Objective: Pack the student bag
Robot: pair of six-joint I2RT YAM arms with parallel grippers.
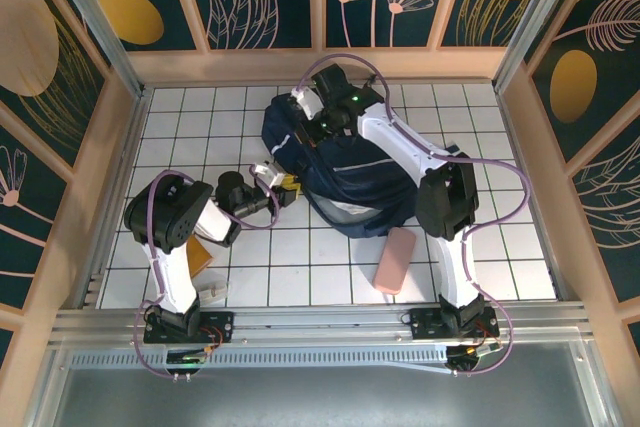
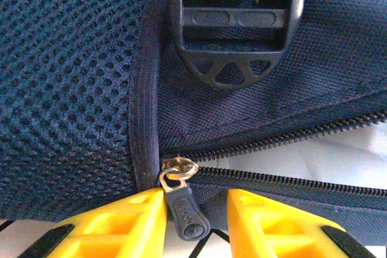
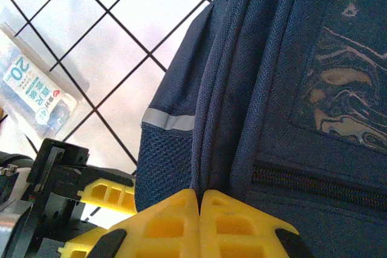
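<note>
The student bag point(image 1: 350, 177), a dark navy backpack, lies mid-table. My left gripper point(image 1: 285, 190) sits at its left edge. In the left wrist view the yellow fingers point(image 2: 136, 222) stand apart, either side of the dark zipper pull point(image 2: 188, 212), which rests against the left finger. The zip point(image 2: 302, 149) beyond it is partly undone, below a black buckle point(image 2: 233, 22). My right gripper point(image 1: 310, 122) is at the bag's far left corner. Its jaws point(image 3: 199, 194) are shut on a ridge of the bag's fabric point(image 3: 242, 89) beside a pale reflective stripe point(image 3: 169, 119).
A pink case point(image 1: 395, 259) lies on the tiles in front of the bag, near the right arm's base. An orange flat item point(image 1: 197, 252) pokes out under the left arm. A clear packet point(image 3: 36, 92) lies on the tiles left of the bag.
</note>
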